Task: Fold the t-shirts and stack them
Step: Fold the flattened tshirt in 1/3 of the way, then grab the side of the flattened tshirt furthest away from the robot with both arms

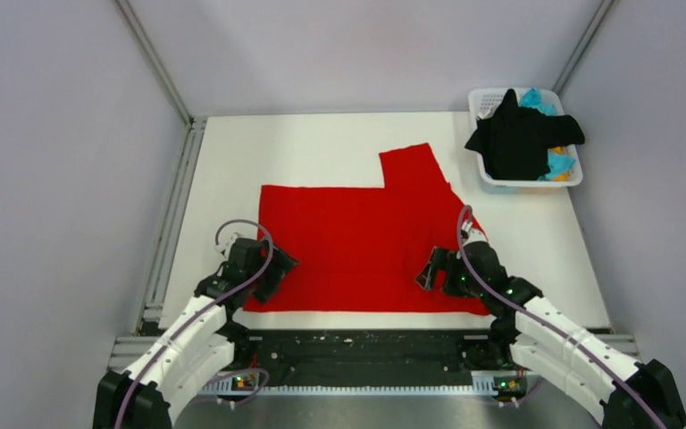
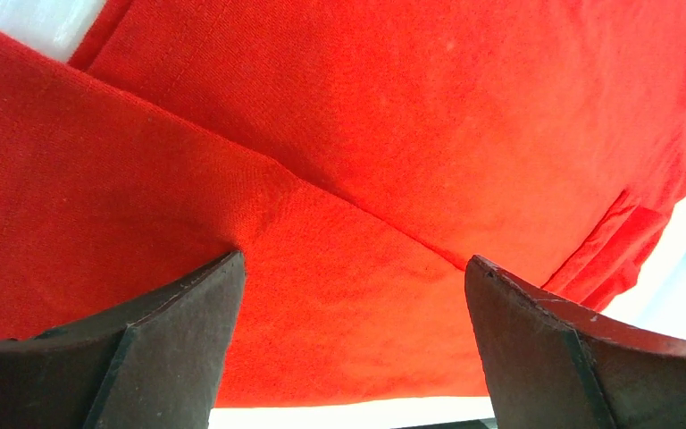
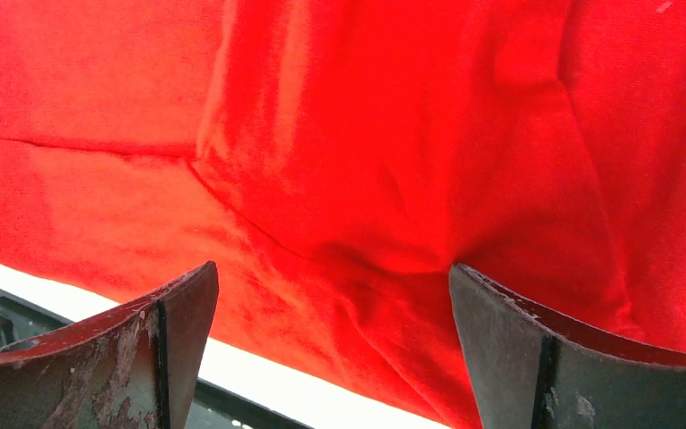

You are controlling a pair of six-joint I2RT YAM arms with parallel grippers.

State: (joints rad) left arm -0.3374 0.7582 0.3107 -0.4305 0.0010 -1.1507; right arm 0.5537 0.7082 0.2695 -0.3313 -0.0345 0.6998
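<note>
Top view, red t-shirt: I see the red t-shirt [image 1: 357, 241] spread flat on the desk [image 1: 322, 143], stretching ahead of both claws, with one sleeve sticking out beyond the right claw.
Top view, long axis: its longer side runs crosswise, from one claw to the other, and the near hem lies just behind them.
Top view, left claw: the left claw [image 1: 272, 273] is spread wide over the near-left corner, gripping nothing.
Top view, right claw: the right claw [image 1: 430, 268] is also spread, over the near-right part of the hem.
Top view, the rest: the black t-shirt [image 1: 518, 143] and cyan cloth [image 1: 531, 96] sit in the basket [image 1: 522, 183], well ahead and to the right of the right claw.
Left wrist view: my fingers [image 2: 170, 357] stand apart with red cloth between them, and a diagonal fold edge [image 2: 322, 188] lies just ahead.
Right wrist view: the fingers [image 3: 545, 357] are apart, with rumpled red cloth between them and the hem just behind.
Judgement: each arm is equally near its own corner, so I expect a two-handed pinch at the hem.
</note>
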